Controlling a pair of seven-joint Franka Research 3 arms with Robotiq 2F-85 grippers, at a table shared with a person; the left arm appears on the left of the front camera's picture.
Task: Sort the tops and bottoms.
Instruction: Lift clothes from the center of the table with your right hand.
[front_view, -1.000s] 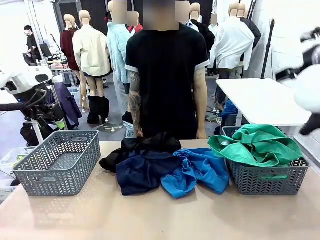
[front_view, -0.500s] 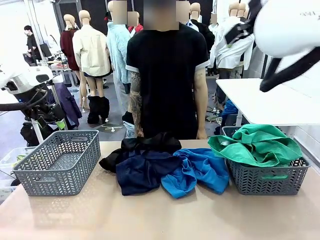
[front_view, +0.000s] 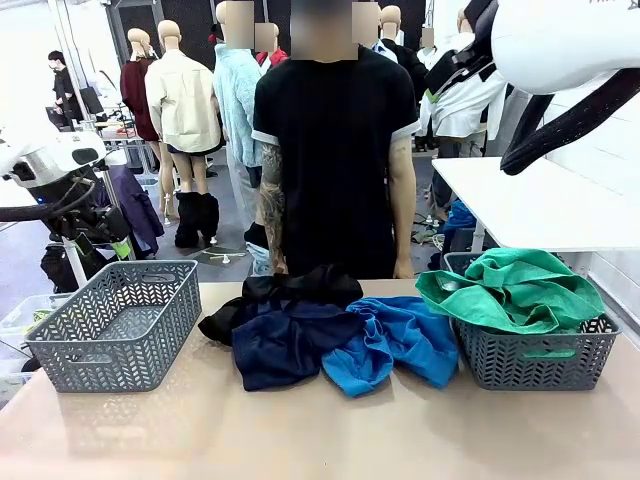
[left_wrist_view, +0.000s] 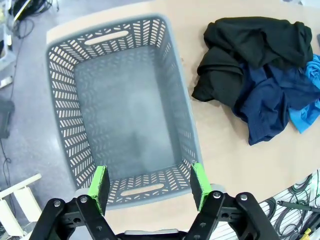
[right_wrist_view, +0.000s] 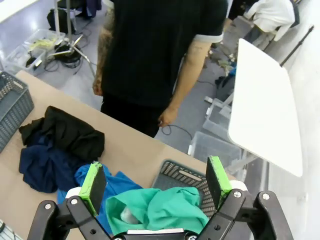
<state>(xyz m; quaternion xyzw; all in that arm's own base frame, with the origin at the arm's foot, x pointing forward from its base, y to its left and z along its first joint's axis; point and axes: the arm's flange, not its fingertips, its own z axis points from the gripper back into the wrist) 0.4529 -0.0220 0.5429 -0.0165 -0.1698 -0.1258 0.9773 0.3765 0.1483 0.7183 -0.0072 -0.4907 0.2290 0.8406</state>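
The left gripper (left_wrist_view: 149, 184) is hanging wide open and empty over the left grey lattice basket (left_wrist_view: 125, 115), its green pads bracketing one short end of the rim. Nothing is lying in that basket, so it is probably waiting for whichever kind of garment does not belong on the right. The right gripper (right_wrist_view: 155, 182) is also spread to its full width with nothing between the fingers. It is riding high above the right basket (right_wrist_view: 187, 176), with the white right arm (front_view: 560, 40) crossing the top right of the front view.

The emerald green garment (front_view: 515, 290) is sitting heaped in the right basket and spilling over its left rim (a patterned scrap beside it at the right corner is too small to identify). The other three pieces are lying bunched together mid-table between the baskets:
- The black garment (front_view: 290, 290) is lying farthest, next to the person (front_view: 335, 150).
- The navy garment (front_view: 285, 345) is overlapping the black one on the near side.
- The bright blue garment (front_view: 400, 345) is touching the navy on its right and pressing against the right basket's wall.

The person is standing at the far edge with arms hanging, not touching any cloth. By this layout one piece is looking sorted and three are remaining. Both grippers are hanging well apart from the pile, so either would be needing a long descent before pinching a loose fold.
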